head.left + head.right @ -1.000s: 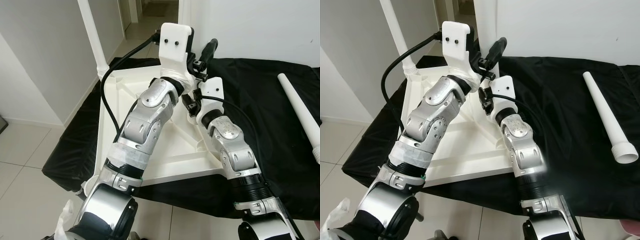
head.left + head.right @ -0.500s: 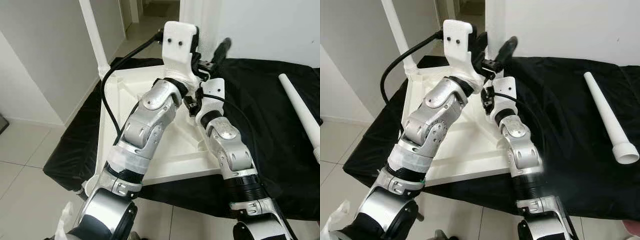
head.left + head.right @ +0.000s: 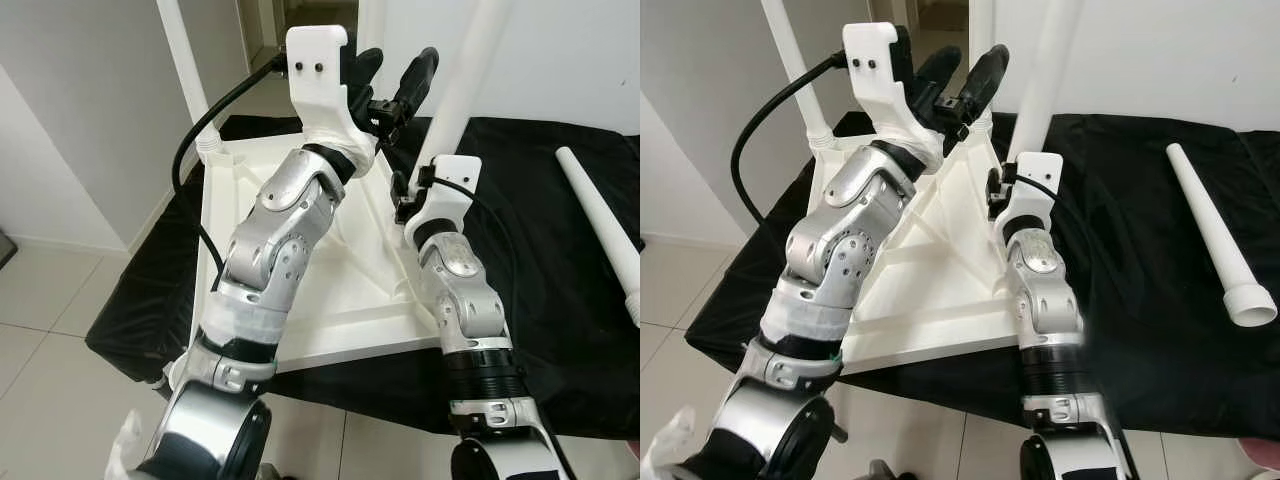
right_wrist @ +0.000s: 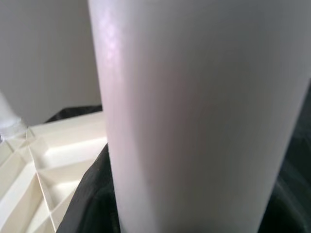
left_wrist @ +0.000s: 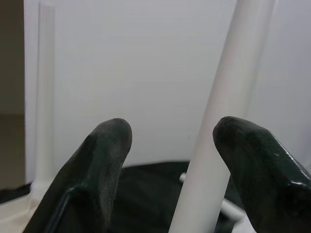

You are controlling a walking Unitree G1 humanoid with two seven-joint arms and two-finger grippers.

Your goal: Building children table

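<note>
A white plastic children's table (image 3: 330, 290) lies upside down on a black cloth (image 3: 540, 230), its underside a grid of moulded ribs and diagonal braces. Smooth, round, slightly tapering white legs stand in its corners: one at the far left corner (image 3: 185, 70), another at the far side (image 3: 981, 30). A third leg (image 3: 470, 75) rises at a slight tilt near the table's right edge, held low on its shaft by the right end effector (image 3: 425, 185), whose black fingers clench around the matte tube; the right wrist view shows the tube pressed close against the dark fingers. The left end effector (image 3: 388, 80) hovers just beside that leg's upper part, its two rounded, glossy black fingers (image 5: 109, 160) spread apart and grasping nothing. A fourth leg (image 3: 1218, 235), with a flared, hollow end, lies loose on the wrinkled cloth well to the right. Pale floor tiles (image 3: 40, 330) and grey-white walls surround the scene.
</note>
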